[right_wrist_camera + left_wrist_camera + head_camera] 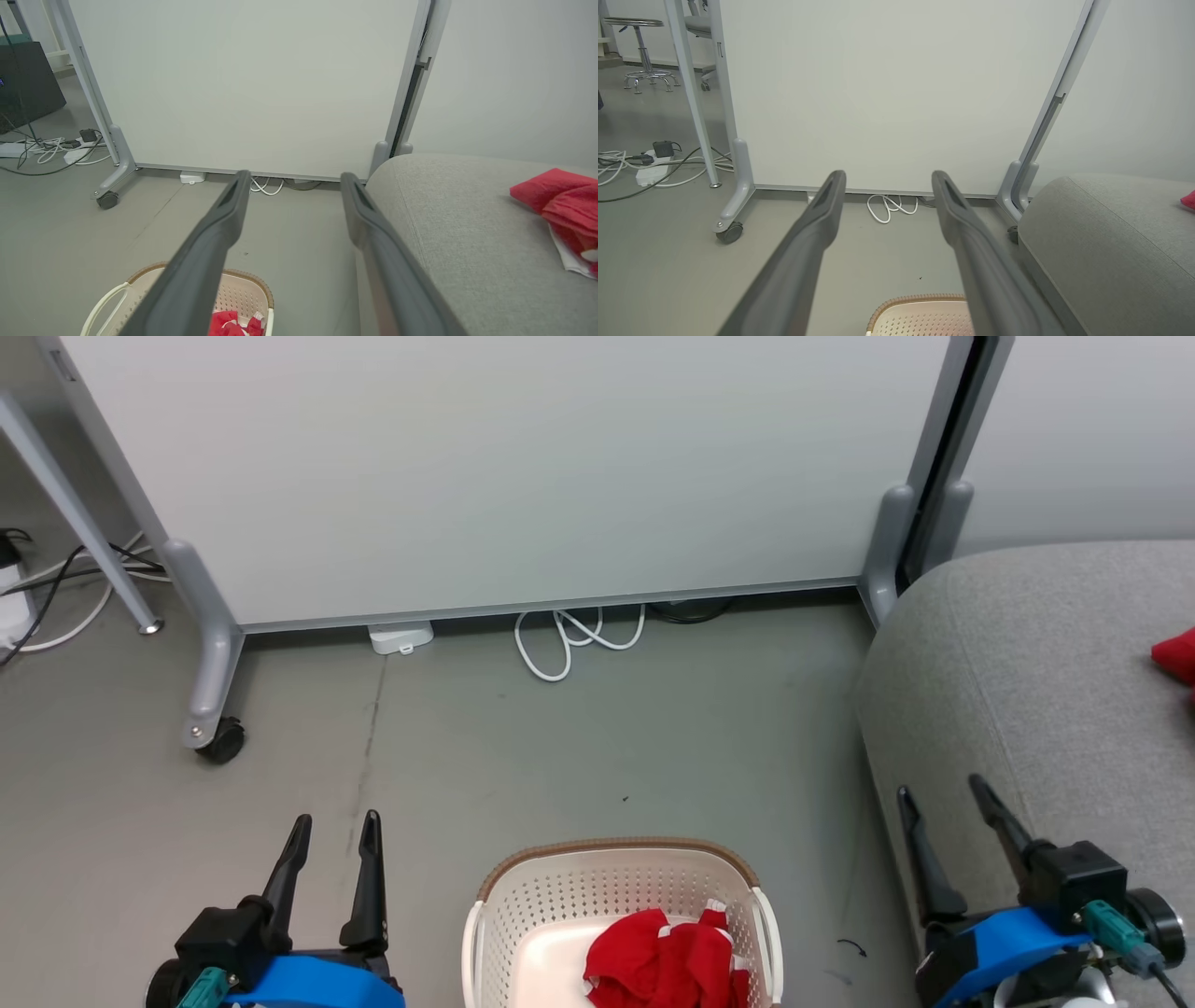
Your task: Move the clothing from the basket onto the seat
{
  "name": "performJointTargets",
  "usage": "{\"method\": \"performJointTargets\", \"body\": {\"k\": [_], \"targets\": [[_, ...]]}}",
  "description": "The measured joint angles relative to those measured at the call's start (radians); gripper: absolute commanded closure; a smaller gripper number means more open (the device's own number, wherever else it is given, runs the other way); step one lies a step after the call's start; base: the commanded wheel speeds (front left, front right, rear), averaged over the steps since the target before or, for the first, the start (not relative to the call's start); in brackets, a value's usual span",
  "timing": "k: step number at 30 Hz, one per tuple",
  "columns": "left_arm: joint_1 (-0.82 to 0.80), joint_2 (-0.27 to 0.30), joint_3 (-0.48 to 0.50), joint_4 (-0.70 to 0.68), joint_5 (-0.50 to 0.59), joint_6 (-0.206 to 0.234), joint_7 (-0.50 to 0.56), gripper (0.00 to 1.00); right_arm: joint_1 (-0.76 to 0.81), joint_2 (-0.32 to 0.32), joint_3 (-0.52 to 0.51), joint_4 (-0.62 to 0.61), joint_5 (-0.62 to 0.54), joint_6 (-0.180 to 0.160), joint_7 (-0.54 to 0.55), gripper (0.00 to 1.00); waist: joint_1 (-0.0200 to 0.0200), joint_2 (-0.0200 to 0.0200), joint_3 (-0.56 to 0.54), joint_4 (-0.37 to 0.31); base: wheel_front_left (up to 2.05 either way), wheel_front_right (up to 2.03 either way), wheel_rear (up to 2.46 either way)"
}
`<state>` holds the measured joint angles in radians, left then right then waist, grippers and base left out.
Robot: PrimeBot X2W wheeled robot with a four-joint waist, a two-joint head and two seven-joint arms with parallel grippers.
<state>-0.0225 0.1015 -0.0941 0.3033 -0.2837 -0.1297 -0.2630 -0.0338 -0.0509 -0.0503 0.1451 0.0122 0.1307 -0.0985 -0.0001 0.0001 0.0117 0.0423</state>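
Red clothing (667, 961) sits bunched in the basket (523, 896), maybe more than one piece, since the frame cuts it off. One red piece (556, 198) is already on the seat (1027, 663). My right wrist view shows it properly, the head view just a corner. So I'm partway. Left gripper (337, 819) and right gripper (939, 789) are both spread wide, empty.

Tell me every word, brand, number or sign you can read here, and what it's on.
None can be read.
The partition panel is blank; the basket wall, the clothing in it and the seat show no lettering.
The power strip on the floor is too small to tell.
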Motion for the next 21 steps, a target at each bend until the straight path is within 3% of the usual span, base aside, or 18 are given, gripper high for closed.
{"method": "performJointTargets", "body": {"k": [21], "targets": [[-0.005,0.008,-0.004,0.017,-0.014,0.000,0.000,0.00,0.002,0.000,0.029,0.013,0.033,0.000,-0.008,0.00,0.0001,0.0000,0.021,-0.001,0.00,0.00,0.00]]}}
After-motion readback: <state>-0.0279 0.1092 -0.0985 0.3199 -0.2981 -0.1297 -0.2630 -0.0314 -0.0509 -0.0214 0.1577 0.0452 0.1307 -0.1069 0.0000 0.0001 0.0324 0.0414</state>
